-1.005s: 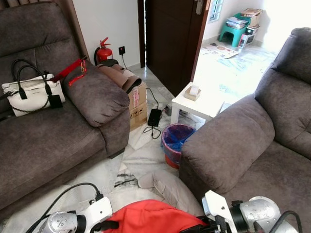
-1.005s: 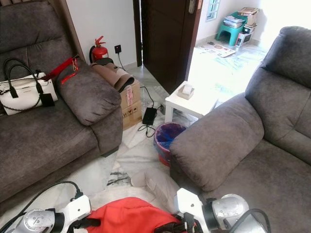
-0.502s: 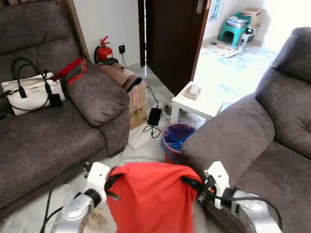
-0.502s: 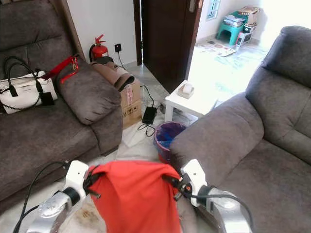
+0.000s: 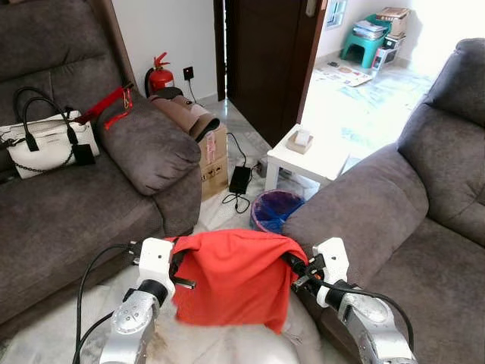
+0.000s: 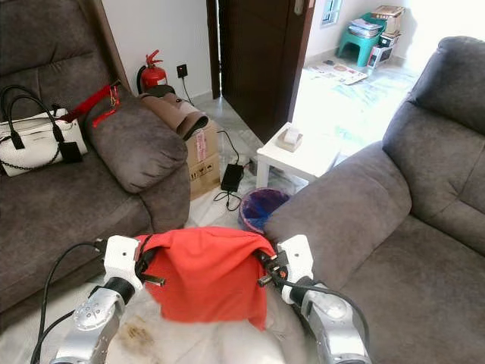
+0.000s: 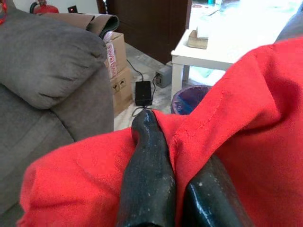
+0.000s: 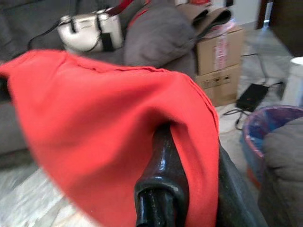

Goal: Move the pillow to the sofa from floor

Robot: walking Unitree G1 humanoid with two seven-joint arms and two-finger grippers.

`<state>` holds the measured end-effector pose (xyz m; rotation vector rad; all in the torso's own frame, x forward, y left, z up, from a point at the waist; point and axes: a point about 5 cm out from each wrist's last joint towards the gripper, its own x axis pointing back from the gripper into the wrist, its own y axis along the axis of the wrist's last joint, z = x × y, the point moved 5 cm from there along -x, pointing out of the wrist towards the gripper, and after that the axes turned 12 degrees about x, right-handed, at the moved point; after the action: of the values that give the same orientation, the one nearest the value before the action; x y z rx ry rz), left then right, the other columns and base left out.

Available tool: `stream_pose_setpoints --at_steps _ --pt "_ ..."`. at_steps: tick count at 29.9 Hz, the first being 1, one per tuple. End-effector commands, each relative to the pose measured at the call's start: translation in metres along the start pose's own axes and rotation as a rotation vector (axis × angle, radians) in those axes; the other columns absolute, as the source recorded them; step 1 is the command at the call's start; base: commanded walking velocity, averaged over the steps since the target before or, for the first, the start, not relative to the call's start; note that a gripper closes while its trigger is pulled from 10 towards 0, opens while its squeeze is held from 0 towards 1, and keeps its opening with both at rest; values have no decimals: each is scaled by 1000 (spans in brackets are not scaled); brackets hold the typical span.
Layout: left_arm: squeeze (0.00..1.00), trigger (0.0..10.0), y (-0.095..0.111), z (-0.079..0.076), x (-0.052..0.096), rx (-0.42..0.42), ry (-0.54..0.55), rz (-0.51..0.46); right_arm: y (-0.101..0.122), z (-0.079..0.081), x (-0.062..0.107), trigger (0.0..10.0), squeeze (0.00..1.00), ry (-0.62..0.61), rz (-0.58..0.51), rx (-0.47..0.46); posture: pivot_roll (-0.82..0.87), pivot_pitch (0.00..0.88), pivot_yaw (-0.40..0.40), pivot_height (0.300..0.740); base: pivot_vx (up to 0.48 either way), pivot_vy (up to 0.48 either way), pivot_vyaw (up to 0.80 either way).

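Low centre of the frame: red pillow (image 5: 231,277) lifted off the floor (image 5: 220,216), stretched between both pincers. Left pincer (image 5: 177,265) clamped together on its left top corner, black fingers (image 7: 147,175) pinching the cloth; right pincer (image 5: 295,269) likewise shut on the right top corner. Pillow's lower edge blurred, hard to make out. Left sofa (image 5: 76,205) with white handbag (image 5: 47,144) at upper left; right sofa (image 5: 394,220) cut off by the frame. Writing on the cardboard box (image 5: 214,155) unreadable. White desk (image 5: 311,159) at centre.
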<state>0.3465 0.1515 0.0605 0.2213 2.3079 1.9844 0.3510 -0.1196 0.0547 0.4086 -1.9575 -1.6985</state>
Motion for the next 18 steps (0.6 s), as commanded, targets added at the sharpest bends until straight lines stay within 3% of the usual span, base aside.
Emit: stream_pose_setpoints --at_steps 1,6,10,18 --pt "0 10000 22 -8 -6 -36 -10 -81 14 -11 -3 10000 0 -67 -63 -23 164 92 14 740 0 0 0" --pt "0 10000 25 -5 -5 -43 17 -88 15 -17 -3 10000 0 -104 -62 -21 165 92 14 740 0 0 0" --pt "0 10000 26 2 -5 -54 44 -88 16 -23 -3 10000 0 -126 -70 -74 173 97 14 740 0 0 -800" --pt "0 10000 27 4 -4 -53 69 -90 14 -23 -4 10000 0 -119 -62 -52 161 113 15 740 0 0 -800"
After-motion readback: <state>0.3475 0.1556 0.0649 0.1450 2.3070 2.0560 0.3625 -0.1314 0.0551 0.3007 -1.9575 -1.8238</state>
